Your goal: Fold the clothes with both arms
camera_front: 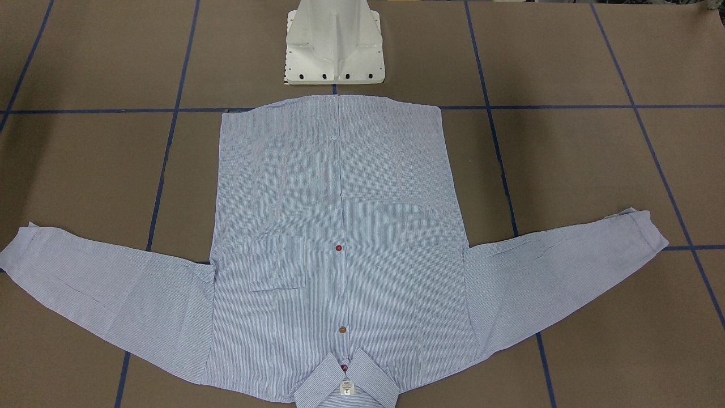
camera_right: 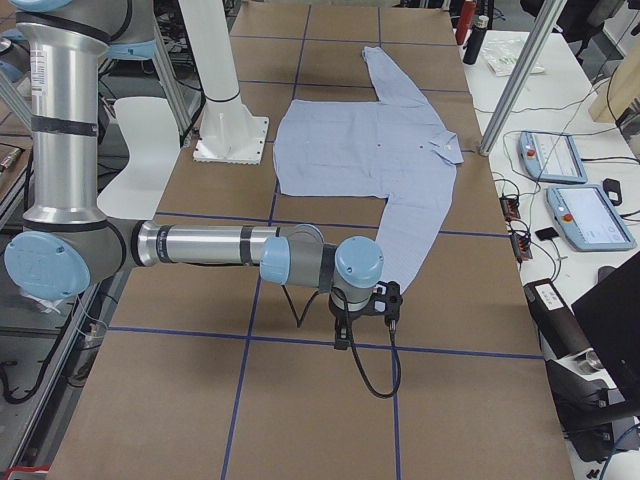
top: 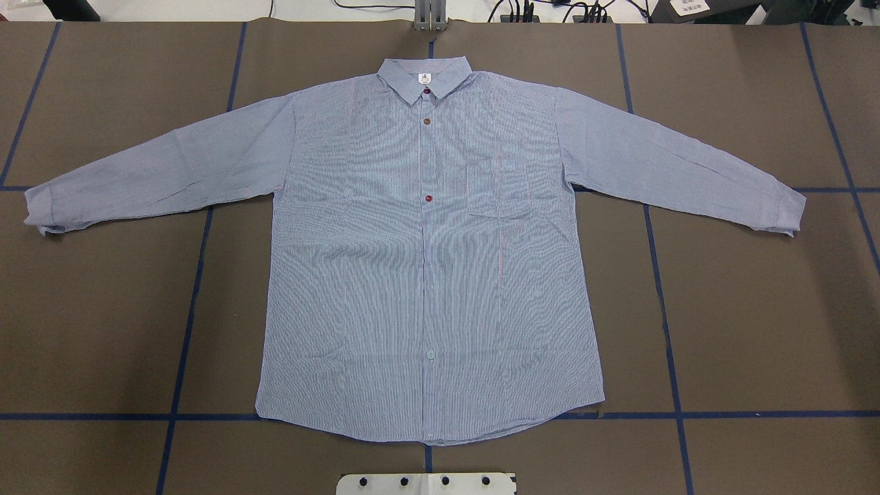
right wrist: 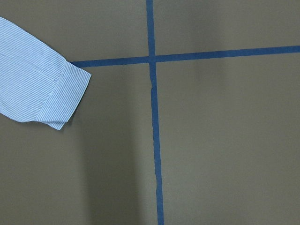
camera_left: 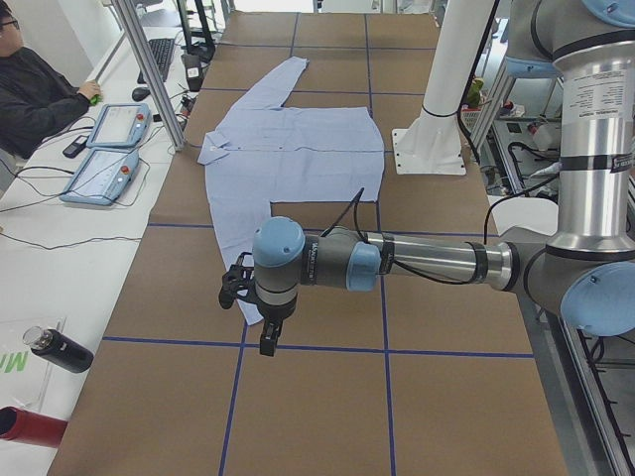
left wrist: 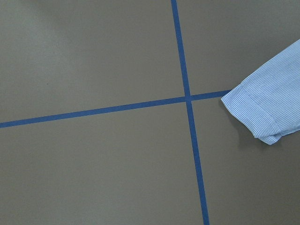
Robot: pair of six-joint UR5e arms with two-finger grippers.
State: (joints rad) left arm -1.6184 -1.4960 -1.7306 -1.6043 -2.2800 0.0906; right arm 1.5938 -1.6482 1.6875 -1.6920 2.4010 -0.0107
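1. Left pincer [camera_left: 266, 335]: hangs over the bench [top: 103, 309], left cuff [left wrist: 262, 112] just to one side. It is wide open.
2. Right pincer [camera_right: 342, 330]: mirrored, beside the right cuff [right wrist: 61, 93]. Its state is not discernible.
3. Shirt [top: 426, 275]: flat, front up, collar [top: 426, 75] far, hem near the pedestal [top: 426, 483]. Sleeves run left-right, each cuff nearest its own-side arm.
4. Room: bench surface shows beyond both cuffs. The collar lies close to the far edge.

Overhead and front cameras face each other over the shirt [top: 426, 275], side cameras sight along the table [camera_left: 317, 416], wrist cameras hang close above its cuffs [left wrist: 255, 112].
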